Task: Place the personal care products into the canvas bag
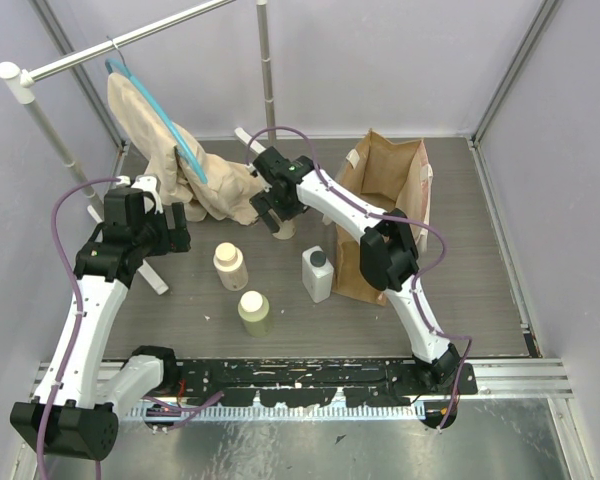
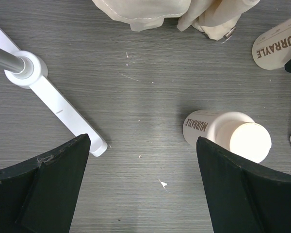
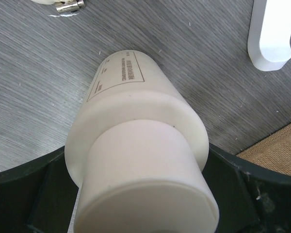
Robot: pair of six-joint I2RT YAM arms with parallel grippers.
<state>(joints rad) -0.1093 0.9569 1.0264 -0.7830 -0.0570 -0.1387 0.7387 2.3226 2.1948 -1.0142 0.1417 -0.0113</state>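
My right gripper (image 1: 278,212) is open around a round cream bottle (image 1: 284,229) that stands on the table left of the tan canvas bag (image 1: 385,215). In the right wrist view the bottle (image 3: 136,145) fills the space between the jaws of the gripper (image 3: 136,194), and both jaws stand open beside it. My left gripper (image 1: 170,235) is open and empty above bare table (image 2: 143,184). Just to its right stands a second cream bottle (image 1: 230,266), which also shows in the left wrist view (image 2: 228,133). A yellowish bottle (image 1: 255,312) and a white rectangular bottle (image 1: 318,275) stand nearer the front.
A beige cloth on a blue hanger (image 1: 180,160) hangs from a white rack at the back left and droops onto the table. The rack's white foot (image 2: 58,109) lies left of my left gripper. Another foot (image 3: 274,34) lies past the bottle at my right gripper. A corner of the bag (image 3: 276,150) is close by.
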